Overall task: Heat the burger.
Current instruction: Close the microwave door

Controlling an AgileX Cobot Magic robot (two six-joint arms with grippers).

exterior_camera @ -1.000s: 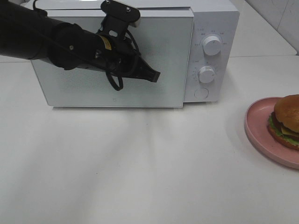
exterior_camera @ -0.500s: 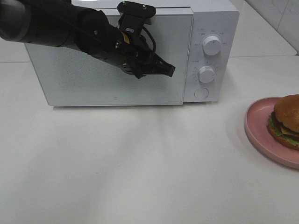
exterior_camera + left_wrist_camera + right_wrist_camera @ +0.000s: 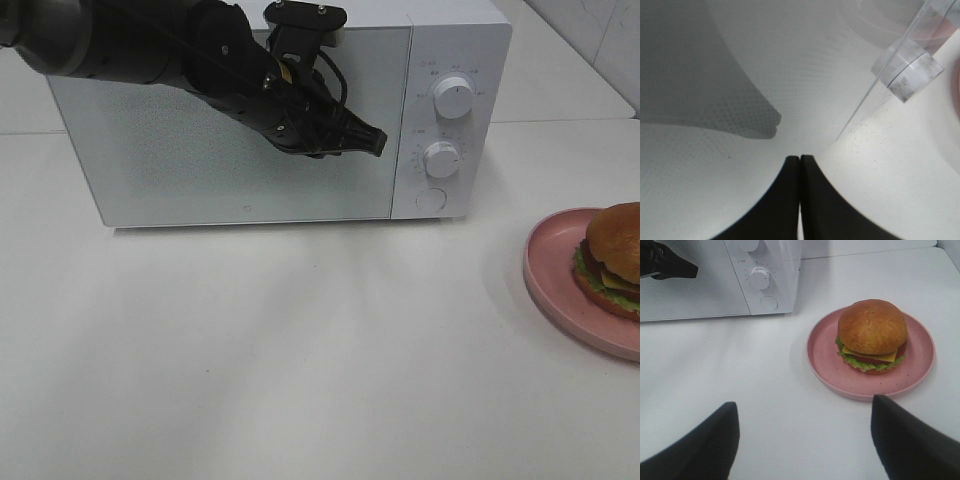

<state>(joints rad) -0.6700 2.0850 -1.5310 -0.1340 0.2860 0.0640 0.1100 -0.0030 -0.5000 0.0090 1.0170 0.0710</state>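
**The Microwave Door Is Shut and the Burger Waits**

The job is nearly done. The round burger (image 3: pixel 872 335) with its shiny golden-brown bun, green lettuce and yellow cheese sits on the round pink plate (image 3: pixel 822 360) near the right edge of the white worktop (image 3: pixel 300 350). Nothing is holding it. The white box-shaped microwave (image 3: pixel 250 190) stands along the back edge of the worktop, and its door looks closed. The door was ajar and has just been pushed shut, with the burger outside on its plate, so only drawing the arm back is left.

The left arm is black and reaches in from the back left corner, across the front of the microwave door. Its left pincer (image 3: pixel 372 141) points toward the right side of the door, close to the seam where the door meets the knob panel. In the left wrist view, the two tips are pressed together with nothing between them. It has just pushed the door shut and draws back next.

The right pincer (image 3: pixel 802 435) hangs above the worktop near the front right corner, well apart from the burger. Its two dark fingers (image 3: pixel 705 445) are spread wide and hold nothing.
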